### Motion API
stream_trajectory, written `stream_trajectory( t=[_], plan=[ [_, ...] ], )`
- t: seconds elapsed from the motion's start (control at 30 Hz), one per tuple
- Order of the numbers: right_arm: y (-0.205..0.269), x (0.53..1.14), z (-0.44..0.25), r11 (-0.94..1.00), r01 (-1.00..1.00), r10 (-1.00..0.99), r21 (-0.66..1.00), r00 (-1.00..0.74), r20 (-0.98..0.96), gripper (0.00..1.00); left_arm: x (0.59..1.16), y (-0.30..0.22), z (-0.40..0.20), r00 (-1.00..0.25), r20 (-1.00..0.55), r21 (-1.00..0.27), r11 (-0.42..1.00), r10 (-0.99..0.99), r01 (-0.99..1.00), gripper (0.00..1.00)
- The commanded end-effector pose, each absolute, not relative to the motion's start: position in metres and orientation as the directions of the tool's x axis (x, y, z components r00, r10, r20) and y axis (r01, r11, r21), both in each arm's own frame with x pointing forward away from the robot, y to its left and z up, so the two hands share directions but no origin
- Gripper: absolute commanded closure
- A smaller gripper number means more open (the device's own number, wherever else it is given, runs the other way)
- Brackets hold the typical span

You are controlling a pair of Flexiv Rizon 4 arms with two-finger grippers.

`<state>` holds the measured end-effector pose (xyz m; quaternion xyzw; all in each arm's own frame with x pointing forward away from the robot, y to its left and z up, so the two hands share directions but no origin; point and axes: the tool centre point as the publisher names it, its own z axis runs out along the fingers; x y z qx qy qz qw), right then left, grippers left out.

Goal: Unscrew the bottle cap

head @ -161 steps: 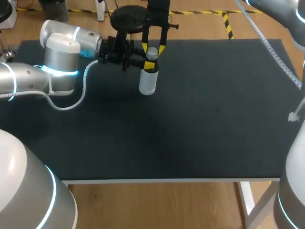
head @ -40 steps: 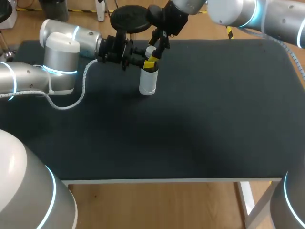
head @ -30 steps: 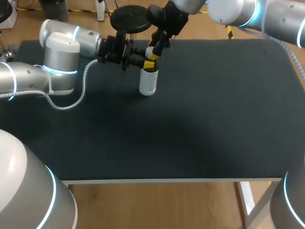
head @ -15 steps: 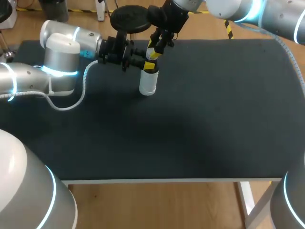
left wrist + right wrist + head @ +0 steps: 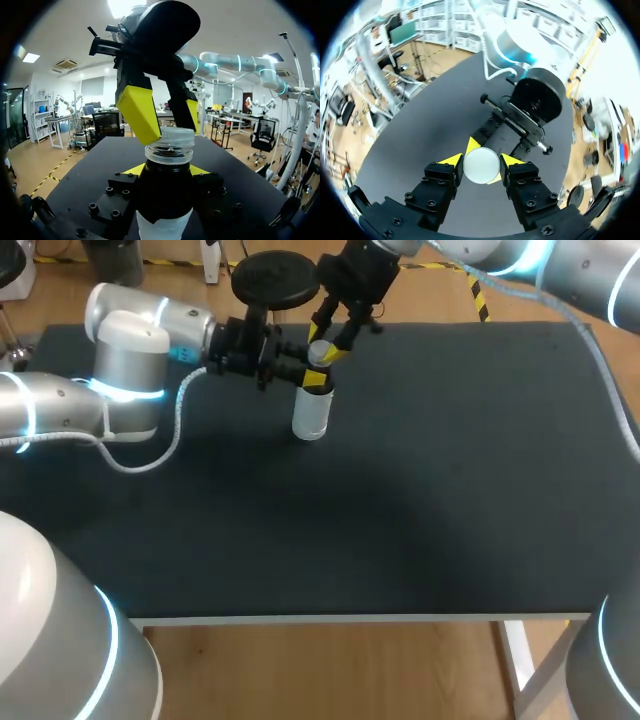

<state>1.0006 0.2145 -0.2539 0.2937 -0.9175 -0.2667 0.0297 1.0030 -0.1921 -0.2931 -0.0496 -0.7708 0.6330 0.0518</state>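
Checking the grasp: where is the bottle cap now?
In the head view, the bottle cap sits on the bottle near the far edge of the table, left of middle, clamped in the right gripper, above the left gripper holding the bottle.

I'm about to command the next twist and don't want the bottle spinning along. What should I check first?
1. The bottle stands upright on the table: ok.
2. The left jaws are shut on the bottle below the cap, from both sides: ok.
3. The right jaws are shut on the cap from two sides: ok.
4. The right jaws sit centred over the cap: ok.
5. The cap has loosened on its thread: cannot tell.
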Motion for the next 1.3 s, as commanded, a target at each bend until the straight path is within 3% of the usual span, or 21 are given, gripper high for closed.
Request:
stream_trajectory(
  t=[0.03, 0.6, 1.07, 1.3],
  plan=[
    [0.213, 1.006, -0.251, 0.651, -0.57, -0.644, 0.501, -0.764, -0.033, 1.0, 1.01, -0.188, -0.292, -0.99, 0.019, -0.981, 0.194, 0.141, 0.009, 1.0],
    [0.205, 1.031, -0.224, 0.623, -0.633, -0.684, 0.459, -0.726, -0.072, 1.0, 1.01, -0.188, -0.292, -0.99, 0.019, -0.981, 0.194, 0.141, 0.009, 1.0],
    [0.115, 1.101, -0.251, 0.846, -0.307, -0.289, 0.436, -0.951, -0.11, 1.0, 1.01, -0.188, -0.292, -0.99, 0.019, -0.981, 0.194, 0.141, 0.009, 1.0],
    [0.081, 1.117, -0.276, 0.852, -0.144, -0.101, 0.504, -0.989, -0.111, 1.0, 1.01, -0.188, -0.292, -0.99, 0.019, -0.981, 0.194, 0.141, 0.009, 1.0]
  ],
)
